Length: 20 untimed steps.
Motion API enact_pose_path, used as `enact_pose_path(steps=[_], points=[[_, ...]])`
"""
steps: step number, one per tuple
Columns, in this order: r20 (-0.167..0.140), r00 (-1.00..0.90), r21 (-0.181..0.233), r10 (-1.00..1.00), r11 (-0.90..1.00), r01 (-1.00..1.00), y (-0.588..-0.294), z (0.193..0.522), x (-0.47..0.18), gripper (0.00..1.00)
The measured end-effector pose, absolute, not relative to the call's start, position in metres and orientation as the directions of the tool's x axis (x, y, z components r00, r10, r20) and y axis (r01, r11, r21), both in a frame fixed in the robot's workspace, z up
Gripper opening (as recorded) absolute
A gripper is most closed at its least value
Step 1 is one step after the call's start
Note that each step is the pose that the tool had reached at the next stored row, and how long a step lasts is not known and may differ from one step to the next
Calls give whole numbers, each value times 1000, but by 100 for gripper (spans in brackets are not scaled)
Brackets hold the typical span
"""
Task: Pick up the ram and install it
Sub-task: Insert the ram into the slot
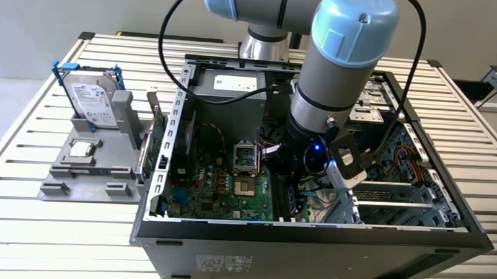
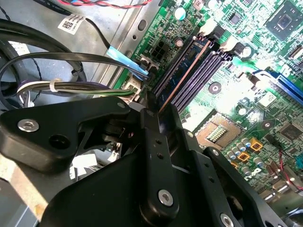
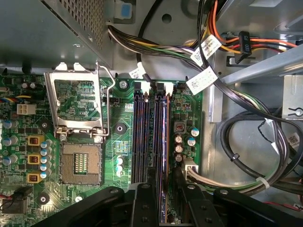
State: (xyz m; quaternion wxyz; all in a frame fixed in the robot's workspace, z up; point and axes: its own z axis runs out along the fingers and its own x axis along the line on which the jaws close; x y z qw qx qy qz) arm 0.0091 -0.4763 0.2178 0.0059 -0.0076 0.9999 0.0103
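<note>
Blue, one ram (image 3: pixel 163 156) stands edge-on among four slots, below the one open hand (image 3: pixel 163 208).

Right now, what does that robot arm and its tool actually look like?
The arm is a thick grey tube with rounded light-blue caps at its joints. A black cable loops alongside it. Near the wrist a small blue light glows. The tool is matte black, built of flat linked bars joined by silver screws.
</note>
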Motion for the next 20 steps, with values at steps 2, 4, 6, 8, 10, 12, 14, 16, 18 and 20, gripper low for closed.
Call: enact_pose_path(steps=[2, 4, 6, 8, 10, 12, 14, 16, 18, 20], points=[[-12, -1000, 20, -15, 1000, -15, -476, 223, 9, 100], [-11, -1000, 20, -15, 1000, -15, -476, 231, 9, 100], [-11, -1000, 20, -15, 1000, -15, -476, 237, 9, 100], [-11, -1000, 21, -15, 1000, -15, -476, 245, 9, 100], [-10, -1000, 20, -15, 1000, -15, -476, 250, 9, 100], [-10, -1000, 20, -15, 1000, -15, -476, 255, 9, 100], [-11, -1000, 20, -15, 1000, -15, -476, 255, 9, 100], [-10, -1000, 20, -15, 1000, -15, -476, 255, 9, 100], [-10, -1000, 20, -15, 1000, -15, -476, 255, 9, 100], [-10, -1000, 20, -15, 1000, -15, -476, 255, 9, 100]])
